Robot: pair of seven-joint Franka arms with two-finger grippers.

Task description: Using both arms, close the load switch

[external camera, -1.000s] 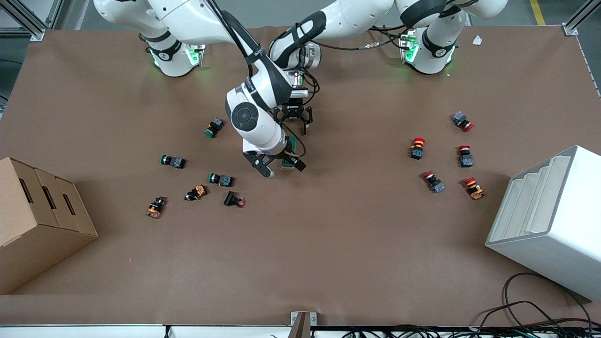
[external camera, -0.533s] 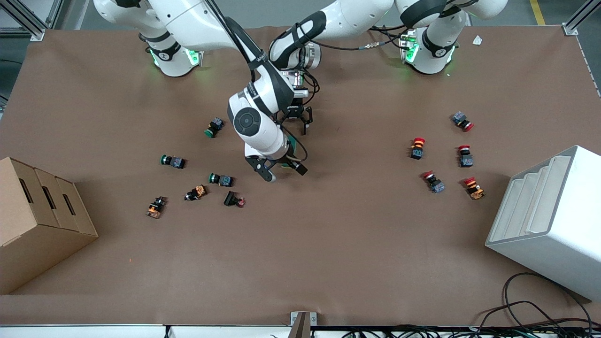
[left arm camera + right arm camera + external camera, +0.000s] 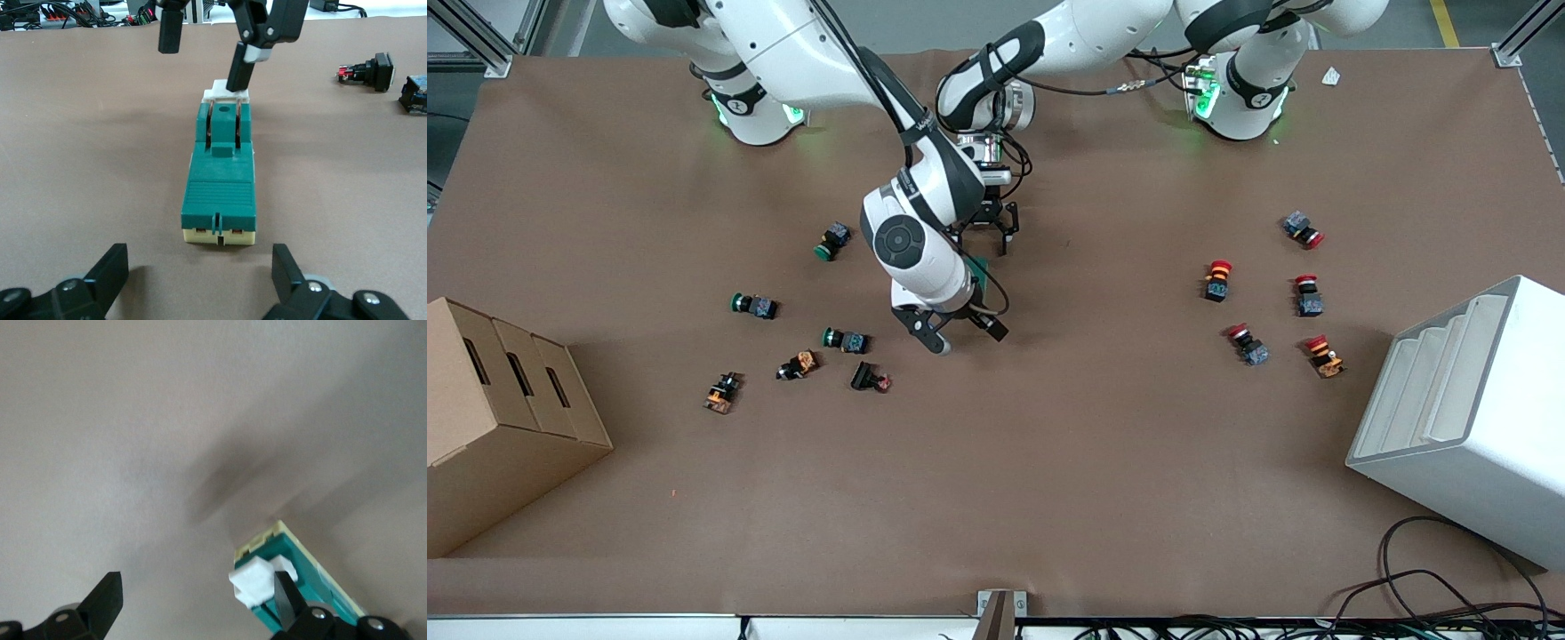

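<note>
The load switch is a dark green block with a cream base, lying flat on the brown table mid-table. Its white lever is at the end away from my left gripper. In the front view only a green bit of the load switch shows beside the right wrist. My left gripper is open and empty, low at the switch's cream end, and it also shows in the front view. My right gripper is open over the lever end. One of its fingers touches the white lever.
Green, orange and black push buttons lie toward the right arm's end, and red ones toward the left arm's end. A cardboard box and a white bin stand at the table's two ends. Cables lie at the front edge.
My right gripper has shifted a little toward the front camera along the switch. The left gripper has not moved.
</note>
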